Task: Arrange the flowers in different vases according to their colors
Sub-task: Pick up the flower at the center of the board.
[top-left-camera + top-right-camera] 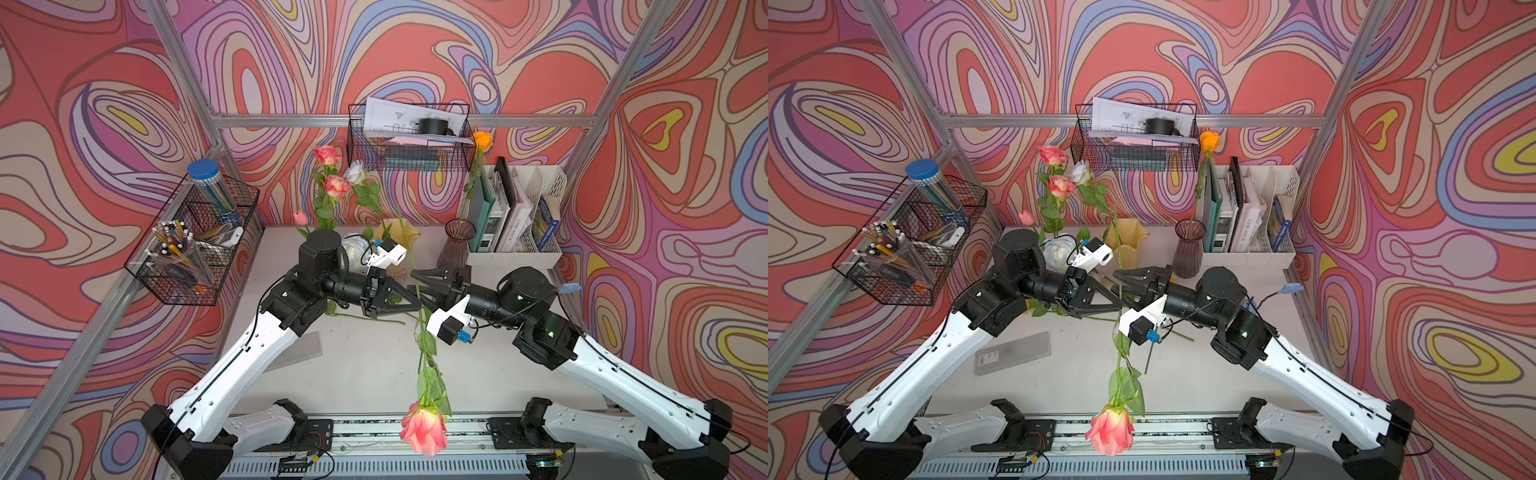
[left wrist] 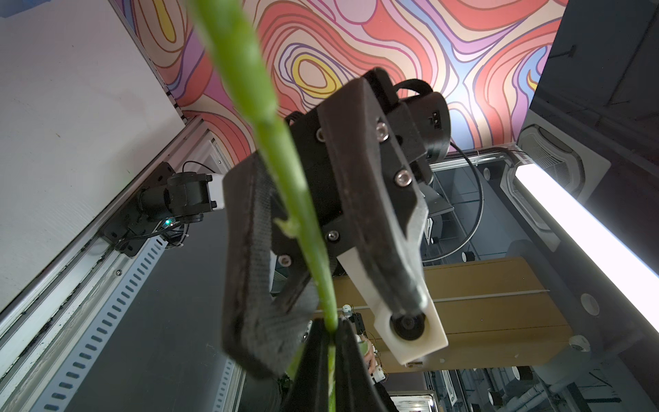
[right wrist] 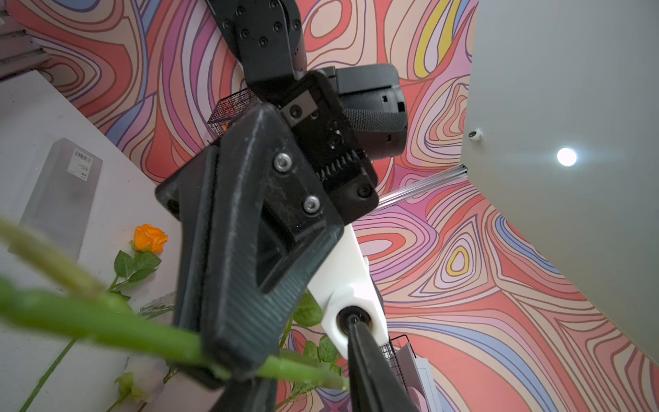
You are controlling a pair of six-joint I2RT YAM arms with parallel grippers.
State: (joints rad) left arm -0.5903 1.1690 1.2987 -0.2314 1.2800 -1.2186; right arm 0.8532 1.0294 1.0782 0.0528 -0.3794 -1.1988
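While the pink-coral rose (image 1: pixel 424 428) was held clear of the table (image 1: pixel 374 365) and was not yet in any vase, the task was judged approx. half done. Nearest it, a white rose (image 1: pixel 356 172) appeared to be stood in the creamy-yellow vase (image 1: pixel 409 237), and an orange rose (image 1: pixel 482 141) was stood in the purple vase (image 1: pixel 455 245). Two pink roses (image 1: pixel 327 154) and a pink bud (image 1: pixel 300 217) were seen upright further left, but the vase under them was hidden by the L arm (image 1: pixel 266 332) in both top views, so it could not be named w/ certainty. Left to do, as judged: the pink-coral rose was to be set w/ the other pinks. At least a loose orange rose (image 3: pixel 149 239) and a loose white rose (image 3: pixel 146 381), seen lying flat on the table in the R wrist view, were also to be sorted. Other stems were glimpsed under the grippers but could not be counted. Re the tool: the rose's stem (image 2: pixel 285 171) was pinched approx. mid-length by the L gripper (image 1: pixel 417 302), whose jaws were clamped tight on it. The bloom was left toward the front rail (image 1: pixel 374 428) and the bare stem end toward the back, across the creamy-yellow vase in the top views. Just beside that grip, on the stem-end side, the R gripper (image 1: pixel 417 289) was placed around the same stem. Its fingers (image 2: pixel 246 249) were seen either side of the stem w/ a gap showing, so the stem was straddled, not gripped, by it.
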